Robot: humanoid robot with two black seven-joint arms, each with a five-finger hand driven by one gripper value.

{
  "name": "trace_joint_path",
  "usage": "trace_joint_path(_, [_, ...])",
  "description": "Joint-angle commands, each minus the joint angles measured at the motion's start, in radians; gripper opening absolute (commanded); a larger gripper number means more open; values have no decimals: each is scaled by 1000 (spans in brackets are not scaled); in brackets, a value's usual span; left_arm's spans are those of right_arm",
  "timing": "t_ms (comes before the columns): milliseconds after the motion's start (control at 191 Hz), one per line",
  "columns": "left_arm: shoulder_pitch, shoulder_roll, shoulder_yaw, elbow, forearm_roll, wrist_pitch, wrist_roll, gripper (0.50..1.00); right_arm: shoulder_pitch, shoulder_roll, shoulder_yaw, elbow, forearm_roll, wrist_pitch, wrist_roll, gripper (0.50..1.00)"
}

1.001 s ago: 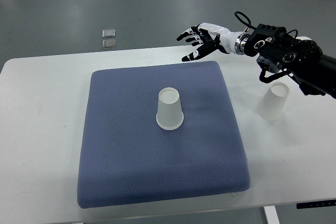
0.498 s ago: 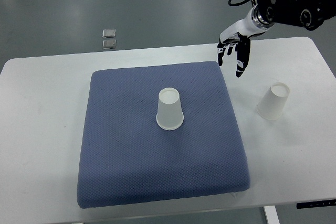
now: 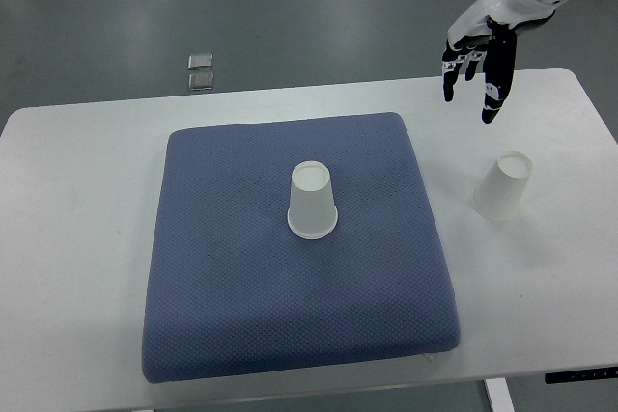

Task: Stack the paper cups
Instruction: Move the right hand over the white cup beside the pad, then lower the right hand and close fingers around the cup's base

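Cups sit upside down: one (image 3: 313,201) mid-pad (image 3: 222,277), another (image 3: 503,185) right on the table (image 3: 77,238). Right hand (image 3: 480,55), arm cut off at the top edge, hangs far-right, fingers loosely spread, empty.

White counter (image 3: 77,238), rectangular, over grey floor (image 3: 290,7). Blue-grey textured pad (image 3: 241,315), square with rounded corners, lies flat on the counter's middle, reaching close to its near edge. Two small silvery square objects (image 3: 201,71) on the floor beyond the far edge, one just behind the other.
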Motion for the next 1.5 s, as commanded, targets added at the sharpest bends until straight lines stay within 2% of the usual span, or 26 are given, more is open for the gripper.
trace_joint_path(0, [0, 0, 2, 1, 0, 2, 1, 1000, 19, -1, -23, 24, 1, 1, -2, 913])
trace_joint_path(178, [0, 0, 2, 2, 0, 2, 1, 1000, 10, 2, -64, 24, 1, -35, -2, 913])
trace_joint_path(514, [0, 0, 0, 13, -2, 2, 1, 1000, -215, -4, -130, -2, 76, -291, -8, 911])
trace_joint_path(844, [0, 0, 0, 8, -2, 2, 1, 1000, -395, -1, -176, -24, 188, -455, -9, 905])
trace_joint_path(1028, [0, 0, 0, 1, -2, 2, 1, 1000, -430, 2, -178, -27, 310, -475, -28, 905])
trace_joint_path(1321, [0, 0, 0, 11, -2, 2, 2, 1000, -535, 10, -170, -62, 376, -576, -31, 907])
trace_joint_path(1494, [0, 0, 2, 11, -2, 2, 2, 1000, -565, 13, -163, -78, 389, -587, -31, 907])
